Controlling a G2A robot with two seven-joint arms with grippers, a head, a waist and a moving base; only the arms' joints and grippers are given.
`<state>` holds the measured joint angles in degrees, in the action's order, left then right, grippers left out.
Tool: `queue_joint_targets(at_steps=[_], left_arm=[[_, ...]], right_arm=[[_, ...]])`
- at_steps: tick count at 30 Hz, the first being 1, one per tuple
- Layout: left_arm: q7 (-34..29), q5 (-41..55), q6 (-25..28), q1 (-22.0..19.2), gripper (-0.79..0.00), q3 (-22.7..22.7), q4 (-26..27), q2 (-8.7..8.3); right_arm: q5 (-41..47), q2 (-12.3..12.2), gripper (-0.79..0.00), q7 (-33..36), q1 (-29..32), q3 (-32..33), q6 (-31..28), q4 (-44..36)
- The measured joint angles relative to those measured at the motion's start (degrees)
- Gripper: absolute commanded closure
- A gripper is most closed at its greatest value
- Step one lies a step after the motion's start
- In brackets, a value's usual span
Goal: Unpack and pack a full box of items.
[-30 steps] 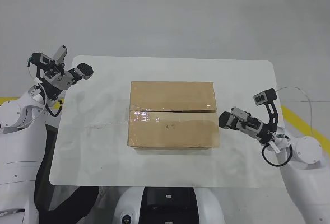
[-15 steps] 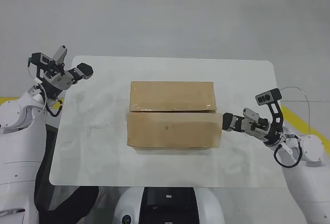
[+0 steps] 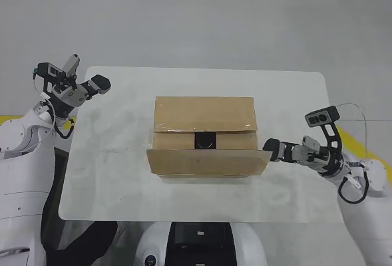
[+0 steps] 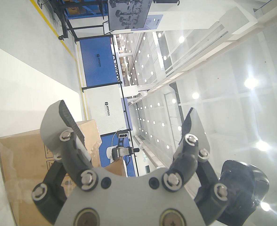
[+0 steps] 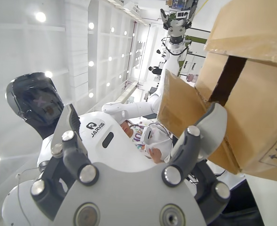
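Box (image 3: 204, 114) ajar in top view, right claw (image 5: 142, 111) spread at flap (image 5: 178, 104)

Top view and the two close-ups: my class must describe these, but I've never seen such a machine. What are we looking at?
This is a two-armed robot at a table. The top picture looks down from above its arms; the others come from wrist cameras. A cardboard box sits mid-table, its near flap partly lifted, something dark showing inside. The right arm has open jaws at that flap's corner. The left arm, jaws open and empty, is by the table's far left corner.
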<state>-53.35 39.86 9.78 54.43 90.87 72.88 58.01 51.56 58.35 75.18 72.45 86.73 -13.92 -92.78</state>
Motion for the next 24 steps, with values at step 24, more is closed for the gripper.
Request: queue_joint_targets(at_steps=[24], left_arm=[[0.0, 0.0, 0.0, 0.0, -0.785, 0.0, 0.0, 0.0]], right_arm=[[-3.97, -0.65, -0.785, 11.27, 6.27, -2.07, 5.29, -10.77]])
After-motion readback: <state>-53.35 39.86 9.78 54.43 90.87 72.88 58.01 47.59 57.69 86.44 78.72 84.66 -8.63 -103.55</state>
